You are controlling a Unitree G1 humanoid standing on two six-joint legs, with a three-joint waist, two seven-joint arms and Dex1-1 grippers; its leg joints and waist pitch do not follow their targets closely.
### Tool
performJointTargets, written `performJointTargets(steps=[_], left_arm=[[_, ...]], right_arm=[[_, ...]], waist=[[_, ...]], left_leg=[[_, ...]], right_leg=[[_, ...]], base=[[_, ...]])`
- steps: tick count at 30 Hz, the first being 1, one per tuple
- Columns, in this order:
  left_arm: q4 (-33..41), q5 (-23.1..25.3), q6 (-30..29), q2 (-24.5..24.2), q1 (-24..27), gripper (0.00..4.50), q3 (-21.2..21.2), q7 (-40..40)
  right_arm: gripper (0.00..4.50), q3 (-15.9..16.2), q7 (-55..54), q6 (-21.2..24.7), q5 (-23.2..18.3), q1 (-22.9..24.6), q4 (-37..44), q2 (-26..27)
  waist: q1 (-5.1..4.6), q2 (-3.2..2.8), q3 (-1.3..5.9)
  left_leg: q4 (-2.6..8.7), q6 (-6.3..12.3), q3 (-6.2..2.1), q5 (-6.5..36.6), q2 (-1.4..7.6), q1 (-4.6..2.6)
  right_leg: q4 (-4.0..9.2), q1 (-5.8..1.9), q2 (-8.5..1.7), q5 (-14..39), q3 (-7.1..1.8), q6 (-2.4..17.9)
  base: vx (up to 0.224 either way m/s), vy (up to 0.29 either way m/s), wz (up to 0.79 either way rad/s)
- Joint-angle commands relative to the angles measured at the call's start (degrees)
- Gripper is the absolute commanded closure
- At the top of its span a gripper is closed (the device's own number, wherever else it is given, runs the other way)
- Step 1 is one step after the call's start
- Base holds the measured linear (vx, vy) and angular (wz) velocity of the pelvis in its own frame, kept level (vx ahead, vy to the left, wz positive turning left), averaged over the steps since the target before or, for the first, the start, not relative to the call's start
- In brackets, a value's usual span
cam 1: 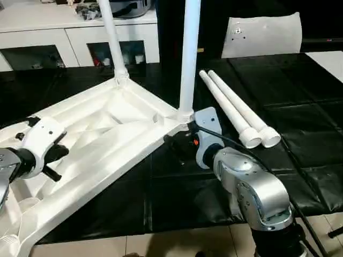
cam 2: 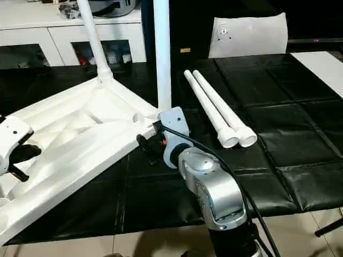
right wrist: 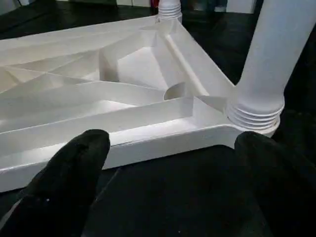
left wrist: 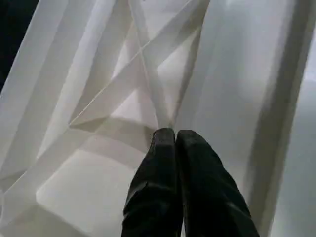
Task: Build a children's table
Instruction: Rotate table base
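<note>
One tabletop (cam 1: 102, 144) lies ribs-up on the black mat (cam 1: 300, 134). Four legs are in sight: two stand in corner sockets, the far leg (cam 1: 111, 37) and the near leg (cam 1: 188, 59), and two loose legs (cam 1: 236, 115) lie side by side on the mat. One white cabinet (cam 1: 75, 37) and one white sheet (cam 1: 262, 35) stand behind.

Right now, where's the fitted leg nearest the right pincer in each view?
Left eye: near leg upright at centre, base beside the right pincer.
Right eye: left of centre.
Left wrist: not in it.
Right wrist: far right, threaded base in the corner socket.
Shared landmark: table top's ribbed underside.
</note>
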State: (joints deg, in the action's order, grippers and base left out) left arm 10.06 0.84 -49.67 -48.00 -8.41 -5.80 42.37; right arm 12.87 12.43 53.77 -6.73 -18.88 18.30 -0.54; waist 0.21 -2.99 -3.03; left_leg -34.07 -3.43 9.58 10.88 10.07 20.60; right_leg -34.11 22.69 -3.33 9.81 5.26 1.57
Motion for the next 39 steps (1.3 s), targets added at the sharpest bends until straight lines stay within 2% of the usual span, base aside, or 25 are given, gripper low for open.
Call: performJointTargets(steps=[1, 2, 3, 5, 7, 8, 9, 10, 13, 18, 19, 21, 22, 23, 24, 27, 28, 29, 30, 31, 32, 33, 36, 38, 39], left_arm=[[1.13, -0.18, -0.30, -1.11, 0.42, 4.29, -0.07, 0.08], [1.11, -0.14, -0.29, -1.46, 0.52, 4.29, -0.09, 0.18], [1.40, -0.08, -0.26, -1.89, 0.93, 4.29, -0.33, 0.24], [1.80, -0.41, -0.39, -2.69, 1.49, 4.29, -0.93, 0.45], [2.61, -0.79, -0.93, -3.93, 2.73, 4.29, -2.27, 1.23], [2.80, -0.69, -1.17, -4.60, 3.24, 4.29, -2.57, 1.50], [2.89, -0.65, -1.34, -5.02, 3.49, 4.29, -2.65, 1.60], [2.88, -0.71, -1.40, -5.52, 3.83, 4.29, -2.81, 1.88], [2.19, -1.35, -1.40, -5.86, 3.21, 4.29, -2.95, 2.10], [1.93, -1.89, -1.63, -4.70, 1.16, 4.29, -1.67, 0.72], [2.22, -1.98, -1.68, -4.22, 0.78, 4.29, -1.27, 0.41], [2.64, -2.34, -1.52, -2.62, 0.52, 4.29, -2.03, -0.89], [2.90, -2.31, -0.98, -2.35, 0.52, 4.29, -2.40, -1.30], [3.06, -2.28, -0.59, -2.26, 0.51, 4.29, -2.61, -1.52], [3.38, -2.93, -0.98, -1.92, 0.01, 4.29, -4.02, -1.74], [3.88, -3.40, -1.59, -2.22, -0.06, 4.01, -5.32, -1.65], [4.39, -3.46, -2.24, -3.17, 0.74, 4.01, -6.09, -1.59], [4.49, -3.49, -2.47, -3.34, 1.04, 3.76, -6.35, -1.69], [4.49, -3.49, -2.47, -3.34, 1.04, 3.65, -6.35, -1.69], [4.20, -2.79, -2.40, -3.88, 1.85, 3.65, -6.49, -2.40], [3.79, -1.98, -2.63, -4.60, 2.52, 3.65, -6.21, -2.77], [3.00, -1.16, -2.80, -5.83, 3.45, 3.65, -6.05, -3.04], [0.09, 1.73, -1.70, -9.07, 5.65, 3.65, -6.02, -4.17], [-1.18, 2.46, -0.76, -9.69, 6.45, 3.65, -6.85, -4.85], [-2.47, 2.75, -0.21, -10.02, 6.86, 3.65, -7.25, -5.19]], right_arm=[[0.00, -0.45, -0.18, 0.57, -0.72, -0.84, -0.23, 0.35], [0.00, -0.43, -0.28, 0.62, -0.71, -0.90, -0.24, 0.46], [0.00, -0.34, -0.44, 0.61, -0.67, -0.72, 0.00, 0.58], [0.00, -0.25, -0.89, 0.91, -0.67, -0.46, 0.68, 1.09], [0.00, -0.08, -1.61, 1.55, -1.12, 0.55, 2.12, 2.47], [0.00, 0.23, -1.84, 1.69, -1.18, 0.95, 2.43, 2.92], [0.00, 0.41, -1.94, 1.75, -1.20, 1.13, 2.53, 3.11], [0.00, 0.71, -2.02, 1.60, -1.24, 1.47, 2.55, 3.35], [0.00, 1.29, -2.25, 0.89, -1.12, 2.26, 2.31, 3.51], [0.00, 1.09, -1.47, 0.30, -0.89, 2.19, 1.86, 2.32], [0.00, 1.03, -1.12, 0.00, -0.76, 1.92, 1.59, 1.59], [0.00, 0.40, -0.80, -0.41, -0.86, 1.63, 1.09, 0.84], [0.00, 0.22, -0.42, -0.70, -0.94, 1.49, 0.92, 0.43], [0.00, 0.13, -0.16, -0.92, -0.99, 1.40, 0.82, 0.16], [0.00, -0.36, 0.11, -1.22, -1.14, 0.86, 0.41, -0.03], [0.00, -0.77, 0.52, -1.59, -1.36, 0.47, 0.04, -0.22], [0.00, -0.81, 1.11, -2.39, -1.55, 0.21, -0.95, -0.86], [0.00, -0.81, 1.32, -2.72, -1.53, 0.10, -1.57, -1.24], [0.00, -0.81, 1.32, -2.72, -1.53, 0.10, -1.57, -1.24], [0.00, -0.45, 1.45, -3.08, -1.26, 0.08, -2.33, -1.65], [0.00, -0.04, 1.62, -2.96, -0.95, 0.24, -2.65, -2.15], [0.00, 0.43, 1.85, -2.79, -0.67, 0.39, -3.00, -2.49], [0.00, 0.40, 1.91, -2.15, -1.13, 1.22, -3.07, -1.90], [0.00, 1.30, 1.61, -2.23, -0.39, 1.70, -3.02, -2.31], [0.00, 1.36, 1.75, -2.16, -0.68, 2.00, -3.44, -2.23]], waist=[[0.01, -0.86, 3.02], [-0.08, -1.20, 2.96], [-0.11, -0.75, 2.98], [0.07, -1.22, 2.97], [0.13, -1.02, 3.02], [0.32, -1.57, 2.97], [0.24, -1.37, 2.94], [0.36, -2.02, 2.98], [0.32, -1.75, 2.85], [0.74, -1.90, 2.89], [0.64, -0.92, 2.85], [0.87, -1.08, 2.76], [0.81, 0.21, 2.86], [1.13, -0.52, 3.03], [1.49, 0.77, 3.09], [1.45, 0.62, 2.99], [1.41, 1.63, 2.91], [1.75, 1.08, 2.95], [1.76, 1.12, 2.88], [1.90, 0.68, 2.90], [2.08, 1.41, 2.94], [2.27, 0.59, 2.87], [2.18, 1.45, 2.74], [2.39, 1.42, 2.61], [2.35, 1.91, 2.60]], left_leg=[[4.32, -1.26, -1.64, 16.56, 2.28, -0.77], [4.32, -1.40, -1.63, 17.12, 2.27, -0.83], [4.32, -1.34, -1.65, 17.18, 2.26, -0.73], [4.40, -1.43, -1.79, 17.53, 2.31, -0.83], [4.43, -1.54, -1.80, 17.57, 2.31, -0.78], [4.50, -1.68, -1.92, 17.84, 2.34, -0.67], [4.56, -1.71, -1.90, 18.19, 2.38, -0.67], [4.58, -2.00, -2.03, 18.80, 2.38, -0.92], [4.57, -2.31, -1.92, 20.12, 2.29, -1.05], [4.70, -2.76, -2.04, 20.61, 2.38, -1.19], [4.69, -2.65, -1.87, 20.30, 2.42, -1.20], [4.69, -2.53, -1.89, 19.24, 2.41, -0.96], [4.57, -2.16, -1.64, 18.54, 2.44, -1.03], [4.46, -1.96, -1.74, 17.05, 2.31, -0.80], [4.55, -1.43, -1.78, 15.33, 2.49, -0.66], [4.48, -1.81, -1.67, 15.77, 2.43, -0.78], [4.59, -1.89, -1.60, 16.36, 2.58, -0.89], [4.63, -2.31, -1.71, 16.76, 2.66, -1.09], [4.66, -2.43, -1.66, 17.12, 2.67, -1.16], [4.72, -2.95, -1.73, 17.93, 2.66, -1.26], [4.73, -2.85, -1.68, 17.68, 2.70, -1.23], [4.81, -3.10, -1.82, 18.06, 2.67, -1.21], [4.78, -2.56, -1.77, 19.28, 2.52, -1.07], [4.88, -2.60, -1.90, 20.18, 2.65, -1.42], [4.91, -2.52, -1.82, 20.15, 2.68, -1.35]], right_leg=[[4.82, -1.99, -4.49, 23.51, -3.59, 5.14], [5.02, -1.85, -4.40, 23.90, -3.52, 4.86], [5.01, -1.94, -4.41, 24.08, -3.50, 4.75], [4.90, -1.87, -4.50, 24.48, -3.50, 4.61], [4.90, -1.82, -4.52, 23.99, -3.54, 4.81], [4.76, -1.86, -4.65, 23.75, -3.55, 5.01], [4.87, -1.79, -4.58, 23.86, -3.52, 4.91], [4.69, -1.72, -4.51, 23.54, -3.47, 4.98], [4.96, -1.60, -4.44, 23.67, -3.46, 4.99], [4.82, -1.71, -4.49, 23.32, -3.51, 4.79], [4.94, -1.75, -4.43, 23.42, -3.54, 4.82], [4.72, -1.96, -4.69, 23.89, -3.66, 4.95], [5.03, -1.82, -4.64, 24.34, -3.70, 4.64], [4.67, -2.10, -4.87, 24.29, -3.78, 4.68], [4.41, -2.10, -4.94, 24.48, -3.83, 4.59], [4.58, -1.80, -4.84, 24.79, -3.79, 4.48], [4.71, -1.64, -4.70, 24.54, -3.74, 4.30], [4.45, -1.57, -4.80, 24.03, -3.80, 4.47], [4.53, -1.44, -4.70, 23.69, -3.83, 4.57], [4.46, -1.49, -4.64, 22.61, -3.79, 4.85], [4.25, -1.58, -4.65, 21.32, -3.83, 5.21], [4.10, -1.59, -4.68, 21.06, -3.85, 5.33], [4.54, -1.63, -4.74, 23.20, -3.88, 4.68], [4.83, -1.32, -4.81, 25.97, -3.87, 4.01], [4.92, -1.35, -4.80, 26.21, -3.88, 3.97]], base=[[0.000, 0.000, 0.00], [0.000, 0.000, 0.00], [0.000, 0.000, 0.00], [0.000, 0.000, 0.00], [0.000, 0.000, 0.00], [0.000, 0.000, 0.00], [0.000, 0.000, 0.00], [0.000, 0.000, 0.00], [0.000, 0.000, 0.00], [0.000, 0.000, 0.00], [0.000, 0.000, 0.00], [0.000, 0.000, 0.00], [0.000, 0.000, 0.00], [0.000, 0.000, 0.00], [0.000, 0.000, 0.00], [0.000, 0.000, 0.00], [0.000, 0.000, 0.00], [0.000, 0.000, 0.00], [0.000, 0.000, 0.00], [0.000, 0.000, 0.00], [0.000, 0.000, 0.00], [0.000, 0.000, 0.00], [0.000, 0.000, 0.00], [0.000, 0.000, 0.00], [0.000, 0.000, 0.00]])
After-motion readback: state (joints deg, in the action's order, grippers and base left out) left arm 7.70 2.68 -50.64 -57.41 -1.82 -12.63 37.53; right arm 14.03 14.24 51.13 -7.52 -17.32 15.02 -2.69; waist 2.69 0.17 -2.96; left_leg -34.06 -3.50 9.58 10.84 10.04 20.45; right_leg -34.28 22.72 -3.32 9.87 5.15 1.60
